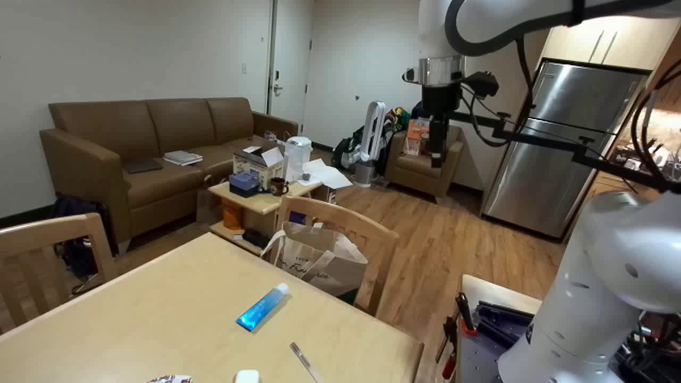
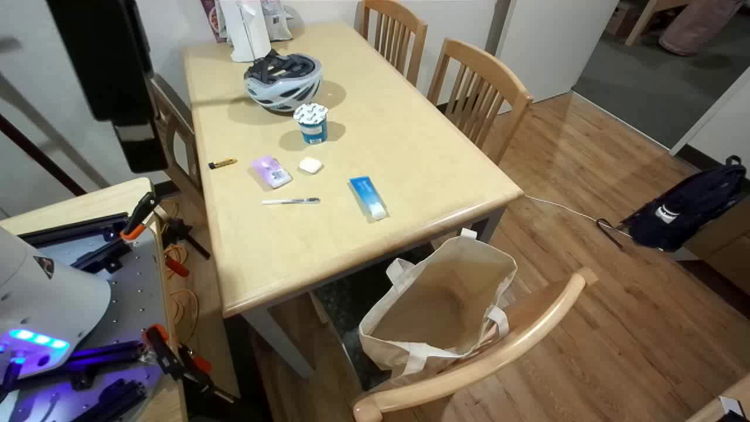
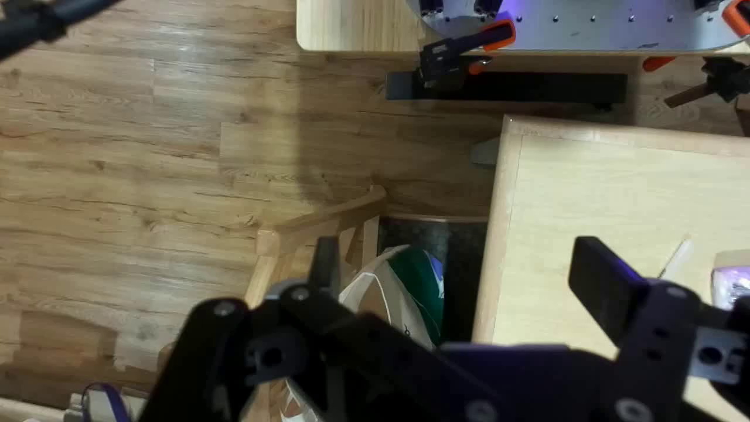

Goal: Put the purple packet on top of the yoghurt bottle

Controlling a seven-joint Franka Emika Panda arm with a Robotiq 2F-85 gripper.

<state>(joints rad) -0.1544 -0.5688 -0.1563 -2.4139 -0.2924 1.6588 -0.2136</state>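
The purple packet (image 2: 271, 172), small, flat and lilac with a white end, lies on the wooden table in an exterior view. Its edge also shows at the right of the wrist view (image 3: 729, 286), partly covered by a gripper finger. The yoghurt bottle (image 2: 312, 124) is a blue-and-white tub with a patterned lid, upright behind the packet. Only its lid (image 1: 171, 379) shows at the bottom of an exterior view. My gripper (image 3: 462, 275) is open and empty, high above the table corner and the bag. It shows in both exterior views (image 1: 437, 157) (image 2: 140, 146), apart from everything.
On the table (image 2: 410, 135) lie a blue tube (image 2: 368, 197), a white case (image 2: 310, 165), a pen (image 2: 291, 201) and a yellow marker (image 2: 222, 163). A helmet (image 2: 284, 82) stands behind the tub. A tote bag (image 2: 439, 305) sits on a chair (image 2: 486, 369) at the table's edge.
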